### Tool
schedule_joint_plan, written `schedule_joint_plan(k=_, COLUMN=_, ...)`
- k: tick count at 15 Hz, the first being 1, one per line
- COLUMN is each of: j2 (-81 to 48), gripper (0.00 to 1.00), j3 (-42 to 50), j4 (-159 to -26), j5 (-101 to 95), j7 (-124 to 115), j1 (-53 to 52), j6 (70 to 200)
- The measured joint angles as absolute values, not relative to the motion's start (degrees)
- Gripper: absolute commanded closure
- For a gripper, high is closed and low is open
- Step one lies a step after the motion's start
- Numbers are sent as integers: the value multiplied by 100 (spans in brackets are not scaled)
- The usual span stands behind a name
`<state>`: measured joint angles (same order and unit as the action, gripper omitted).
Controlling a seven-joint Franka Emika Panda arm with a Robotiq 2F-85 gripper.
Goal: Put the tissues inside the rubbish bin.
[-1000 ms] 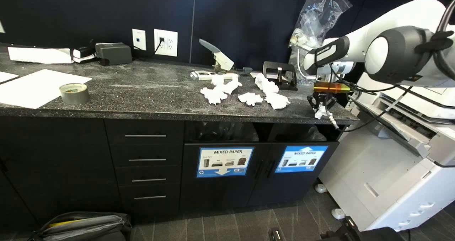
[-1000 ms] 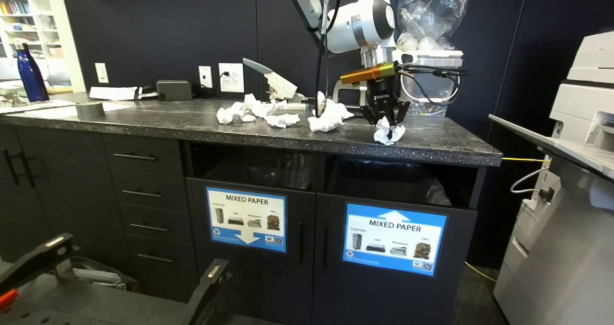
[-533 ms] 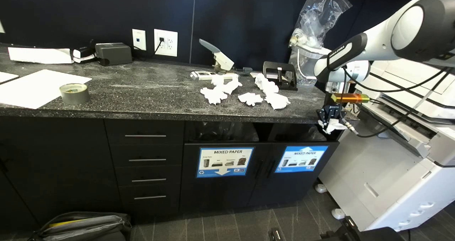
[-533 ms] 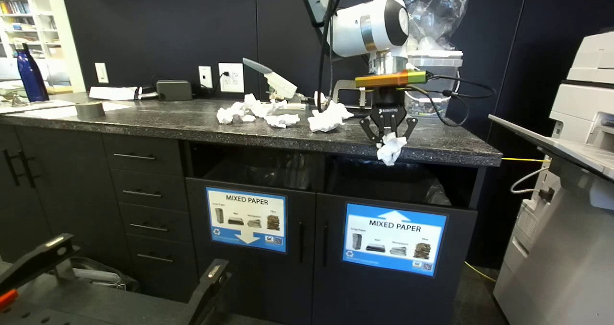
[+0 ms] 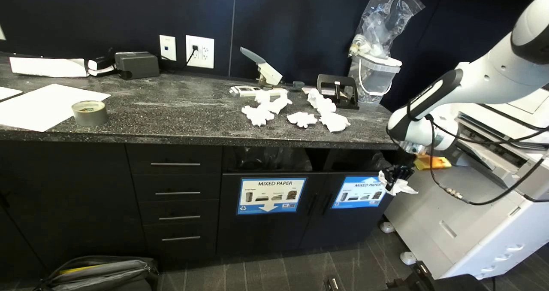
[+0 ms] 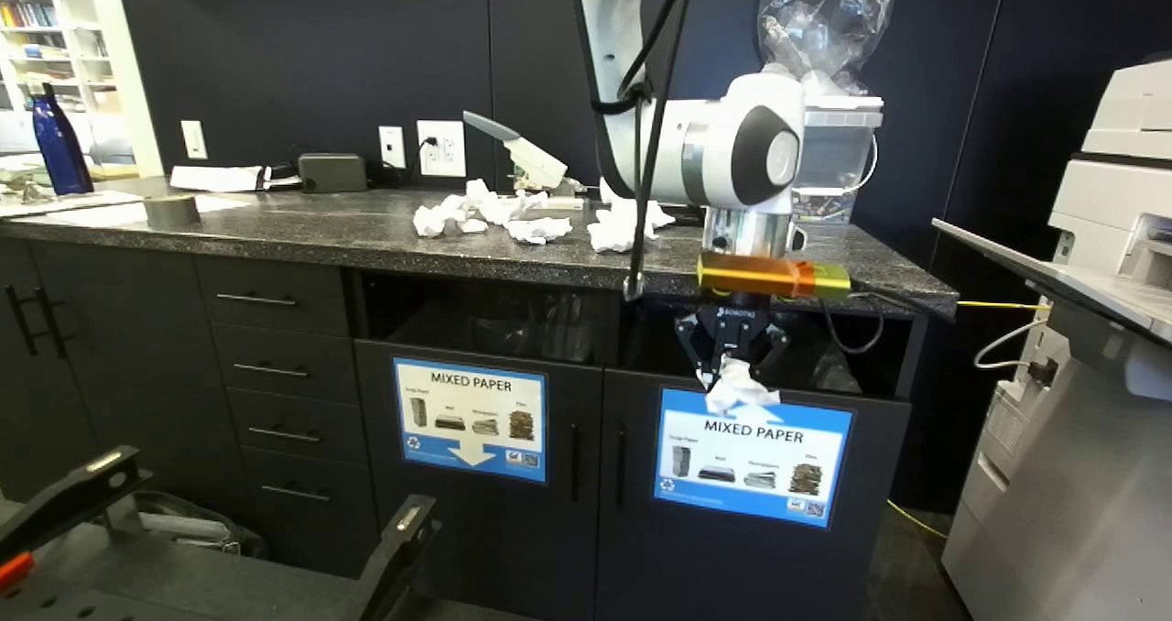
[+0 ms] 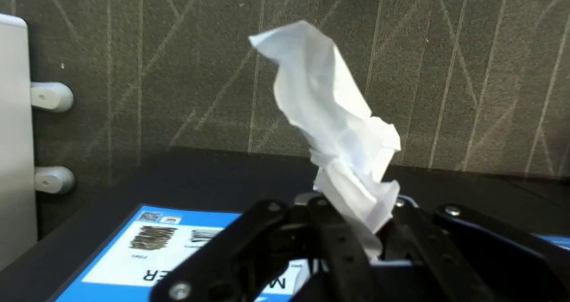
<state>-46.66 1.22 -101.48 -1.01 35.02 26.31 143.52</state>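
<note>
One tissue point(image 5: 402, 188) is off the counter point(image 5: 171, 110) in an exterior view, pinched in the claw point(image 5: 391, 180) out past the front edge and below it, at the end beside the printer point(image 5: 454, 205); several more tissues point(image 5: 302, 119) lie in loose clumps back from that edge, so most of the work seems to remain. The held tissue shows white on both sides of the dark fingertips. In an exterior view the bin point(image 6: 835, 374) sits under the counter, towards the front corner at the printer's end, behind a door point(image 6: 714, 557); the held tissue hangs in front of the top of the door's sign point(image 6: 751, 461), so I judge it not yet inside. The bin's depths are too dark to show whether any tissue is already there. In the wrist view the claw nips it near one end, and the longer free part sticks out twisted, thin, sharply creased, ragged-cornered, bright white with greyish folds, with door behind its base and floor point(image 7: 213, 83) behind its tip.
</note>
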Motion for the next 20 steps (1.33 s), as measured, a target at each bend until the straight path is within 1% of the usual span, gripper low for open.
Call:
schedule_joint_plan(k=4, j2=-4738, gripper=85, j3=-639, j4=-10831, j5=255, j7=4546, j1=3282, j6=15636)
schedule_joint_plan(k=8, j2=-4989, gripper=85, j3=-1550, j4=-10837, j5=364, j7=5357, j1=3899, j6=16401)
schedule_joint_plan(k=11, j2=-5352, gripper=85, j3=-2055, j4=-10580, j5=363, j7=5664, j1=4188, j6=16801)
schedule_joint_plan(k=15, j2=-6019, gripper=86, j3=-2501, j4=-10006, j5=260, j7=5912, j1=4459, j6=17311)
schedule_joint_plan(k=20, j2=-7025, gripper=86, j3=-3252, j4=-9288, j5=-256, j7=5999, j1=5138, j6=17986)
